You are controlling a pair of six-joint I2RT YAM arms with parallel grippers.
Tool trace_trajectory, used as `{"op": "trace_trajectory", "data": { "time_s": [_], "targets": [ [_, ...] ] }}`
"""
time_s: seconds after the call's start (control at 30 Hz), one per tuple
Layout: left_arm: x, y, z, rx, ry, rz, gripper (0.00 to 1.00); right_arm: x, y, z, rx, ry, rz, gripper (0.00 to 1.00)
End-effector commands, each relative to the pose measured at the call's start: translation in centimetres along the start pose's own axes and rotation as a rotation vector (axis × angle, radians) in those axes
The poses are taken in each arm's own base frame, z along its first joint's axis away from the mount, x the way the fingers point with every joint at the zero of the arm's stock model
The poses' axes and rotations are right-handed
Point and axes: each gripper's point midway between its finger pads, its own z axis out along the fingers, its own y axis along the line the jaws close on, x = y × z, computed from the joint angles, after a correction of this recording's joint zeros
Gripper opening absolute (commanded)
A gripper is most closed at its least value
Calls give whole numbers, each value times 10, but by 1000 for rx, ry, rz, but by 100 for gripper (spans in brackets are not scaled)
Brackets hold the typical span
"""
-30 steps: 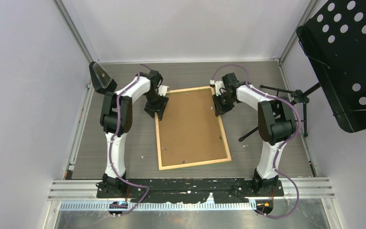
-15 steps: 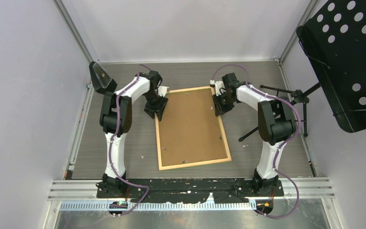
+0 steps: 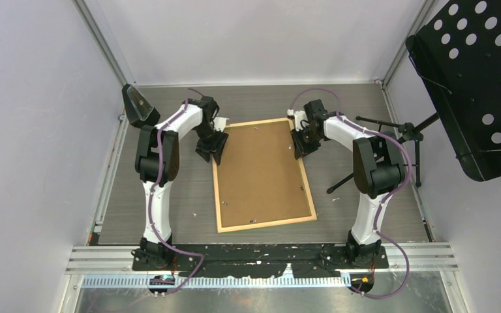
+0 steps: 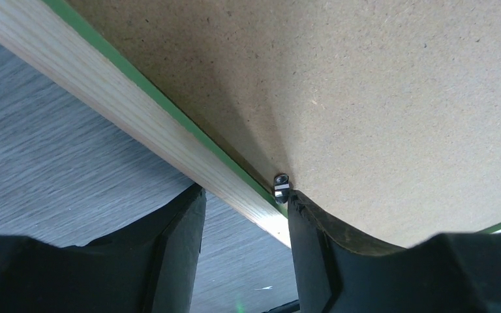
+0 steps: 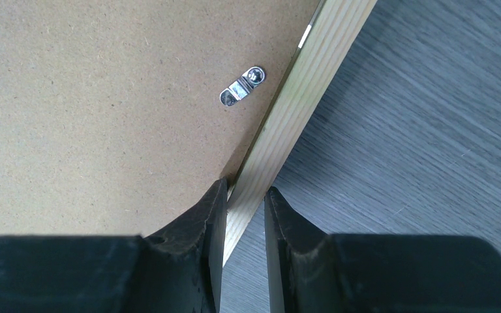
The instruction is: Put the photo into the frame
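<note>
Bent downward, the right gripper (image 5: pixel 245 187) clamps the frame (image 3: pixel 267 223) by its pale wood rail. The left gripper (image 4: pixel 245 193) straddles the opposite rail, grip unclear.

Mid-table (image 3: pixel 169 195) lies the frame (image 3: pixel 267 223), flat, back up, long sides running near-to-far, a bit askew. A board (image 3: pixel 261 173) sits inside it. The left gripper (image 3: pixel 212 149) is astride the frame's left rail nr the far-left corner. The right gripper (image 3: pixel 300 145) is astride the right rail nr the far-right corner, w/ a clip (image 5: pixel 242 87) on the board just inside that rail. A music stand (image 3: pixel 476 85) is off to the right.
</note>
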Motion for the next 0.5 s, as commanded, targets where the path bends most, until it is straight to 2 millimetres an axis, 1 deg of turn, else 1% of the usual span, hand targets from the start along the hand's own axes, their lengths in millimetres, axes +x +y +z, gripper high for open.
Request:
{"op": "trace_trajectory", "data": {
  "time_s": [0.0,0.23,0.47],
  "targets": [
    [-8,-1,-22,4,-61,5,51,4,10,2,-50,11,-32,5],
    [-11,6,-20,-26,-59,7,49,4,10,2,-49,10,-31,6],
    [-6,13,-7,-49,-47,2,45,4,10,2,-51,12,-31,6]
  ]
}}
